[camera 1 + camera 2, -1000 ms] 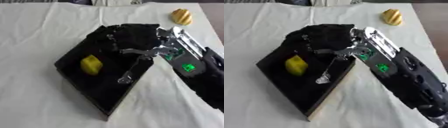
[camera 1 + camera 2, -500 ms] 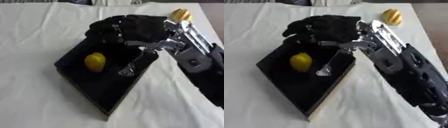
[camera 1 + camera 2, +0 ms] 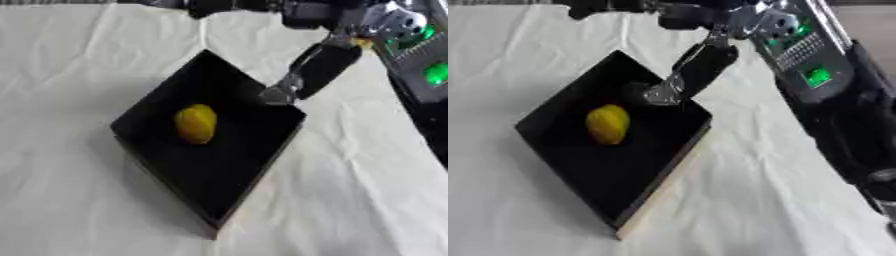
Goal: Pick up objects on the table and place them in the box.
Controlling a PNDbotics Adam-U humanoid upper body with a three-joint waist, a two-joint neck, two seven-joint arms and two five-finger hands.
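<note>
right eye view: right hand (image 3: 702,62) hangs open above the black box (image 3: 579,165), holding nothing; yellow object (image 3: 608,123) inside.

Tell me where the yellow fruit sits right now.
The yellow fruit lies inside the black box, left of its middle in both eye views, below and left of the right hand.
</note>
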